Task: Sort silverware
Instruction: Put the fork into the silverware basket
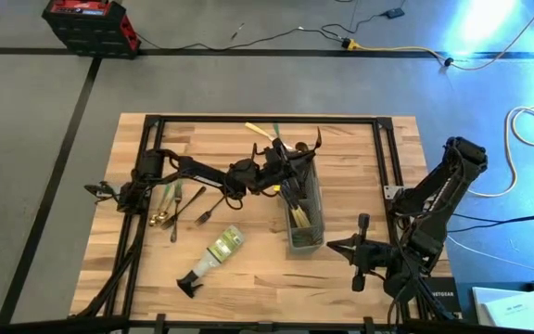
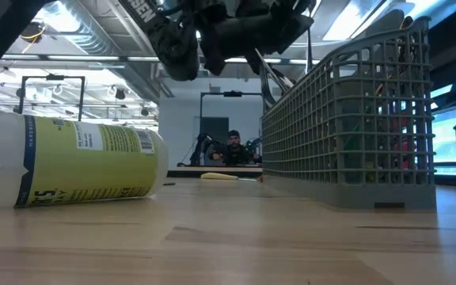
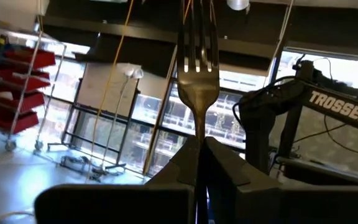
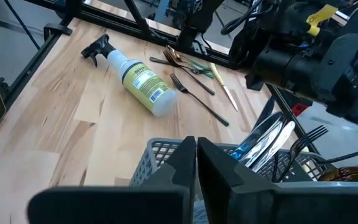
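Note:
My left gripper [image 1: 295, 160] reaches from the table's left to above the far end of the grey mesh caddy [image 1: 304, 209] and is shut on a dark bronze fork [image 3: 197, 81]. The caddy holds several pieces of silverware [image 4: 272, 140]. More silverware [image 1: 170, 199] lies loose on the wood at the left, with one fork [image 1: 207, 215] set apart. A cream-handled knife [image 1: 265, 130] lies near the far edge. My right gripper [image 1: 334, 247] hangs shut by the caddy's near right corner [image 4: 166, 155], holding nothing. My left gripper pinches the fork's handle [image 3: 199, 134] between its two fingers. The fork runs straight on from the fingertips, in line with them. Its tines [image 3: 197, 37] point up and away from the gripper. The fork is lifted clear, over the caddy.
A clear spray bottle [image 1: 213, 255] with a yellow-green label lies on its side near the table's front, left of the caddy. A black frame [image 1: 378, 148] borders the wooden top. In the low view a person [image 2: 233, 146] sits in the room behind the table.

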Controlling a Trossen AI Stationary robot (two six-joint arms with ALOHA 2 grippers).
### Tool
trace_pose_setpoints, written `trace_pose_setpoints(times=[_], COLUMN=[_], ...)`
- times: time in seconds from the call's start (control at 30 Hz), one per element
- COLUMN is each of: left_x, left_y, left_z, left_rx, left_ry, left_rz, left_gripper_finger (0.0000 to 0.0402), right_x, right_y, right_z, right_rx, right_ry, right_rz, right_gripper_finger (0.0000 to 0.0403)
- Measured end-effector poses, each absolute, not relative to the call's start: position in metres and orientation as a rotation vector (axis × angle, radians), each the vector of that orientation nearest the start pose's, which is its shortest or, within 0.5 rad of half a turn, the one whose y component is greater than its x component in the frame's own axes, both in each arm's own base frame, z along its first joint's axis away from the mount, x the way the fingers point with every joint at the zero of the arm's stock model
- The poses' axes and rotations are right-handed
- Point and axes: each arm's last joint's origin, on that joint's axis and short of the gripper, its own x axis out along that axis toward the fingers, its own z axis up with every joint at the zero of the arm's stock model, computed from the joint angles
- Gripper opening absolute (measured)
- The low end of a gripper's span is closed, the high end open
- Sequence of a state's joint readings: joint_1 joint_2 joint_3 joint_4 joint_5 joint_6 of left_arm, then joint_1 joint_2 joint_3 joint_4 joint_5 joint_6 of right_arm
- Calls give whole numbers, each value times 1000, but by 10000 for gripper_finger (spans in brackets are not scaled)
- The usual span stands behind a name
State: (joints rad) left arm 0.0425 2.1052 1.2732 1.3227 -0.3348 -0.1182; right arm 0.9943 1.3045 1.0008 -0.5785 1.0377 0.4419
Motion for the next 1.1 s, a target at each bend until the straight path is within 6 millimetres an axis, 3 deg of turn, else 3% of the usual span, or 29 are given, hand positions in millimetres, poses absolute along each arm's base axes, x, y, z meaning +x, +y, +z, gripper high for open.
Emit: trace_pose_setpoints(times=[0.67,0.83,1.0,1.1], left_x=[448,448,460,463], left_y=[28,23,11,3], left_z=[233,242,247,261], left_rx=[-164,-12,195,370], left_ry=[-473,-519,-145,56], left_rz=[347,170,27,-2], left_gripper_finger=[72,74,75,75], right_x=[160,160,160,160], right_y=[200,200,200,200], right_z=[278,278,278,278], right_rx=[-309,-308,-307,-294], right_ry=[437,441,441,442], right_rz=[-138,-132,-132,-136], right_gripper_finger=[0,0,0,0])
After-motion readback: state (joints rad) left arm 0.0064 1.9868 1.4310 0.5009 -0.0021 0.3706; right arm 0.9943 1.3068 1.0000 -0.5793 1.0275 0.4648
